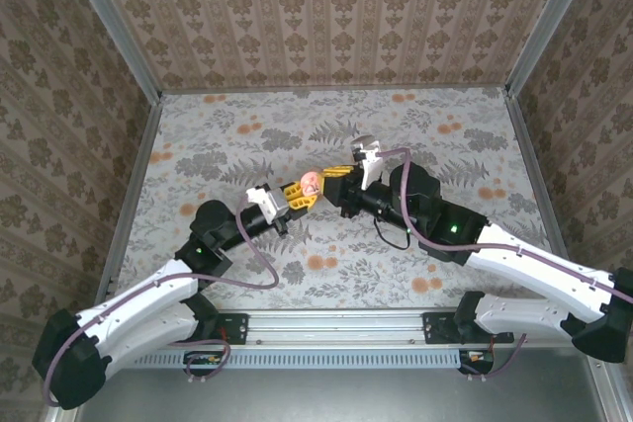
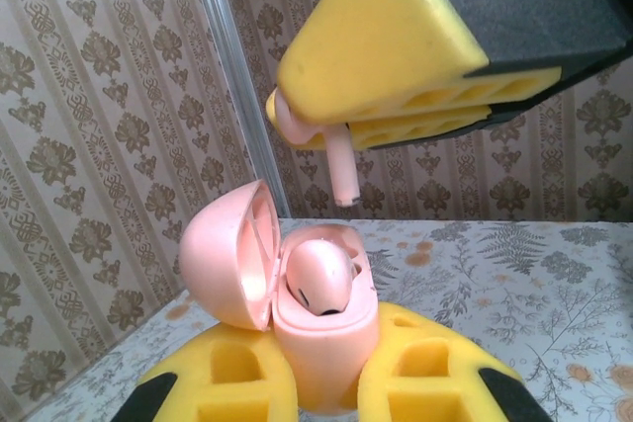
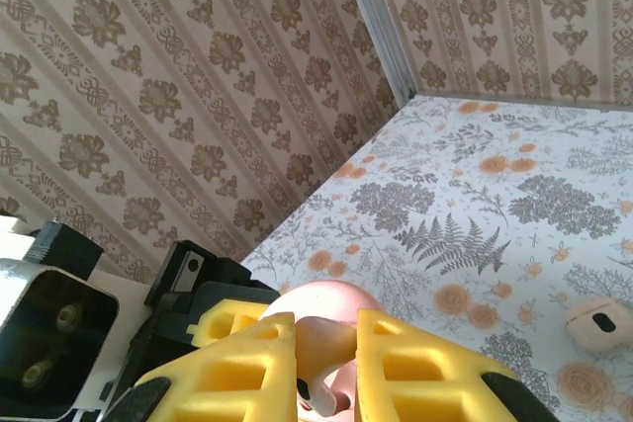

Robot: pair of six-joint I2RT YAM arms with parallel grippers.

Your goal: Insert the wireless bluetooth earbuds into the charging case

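Right gripper [image 2: 297, 111] pinching a pale pink stemmed earbud [image 2: 341, 167], upper middle of frame.
Left gripper [image 2: 326, 368] clamps the open pink case [image 2: 331, 338] bottom centre, just below that earbud; second earbud [image 2: 318, 279] sits inside.

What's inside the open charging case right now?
One earbud sits in the charging case, its lid hinged open. The slot beside it is covered by that earbud and the case wall, so whether it is empty cannot be seen.

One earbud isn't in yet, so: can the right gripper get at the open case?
Probably yes: the right gripper holds an earbud just above the case, whose lid is swung aside, with nothing between them.
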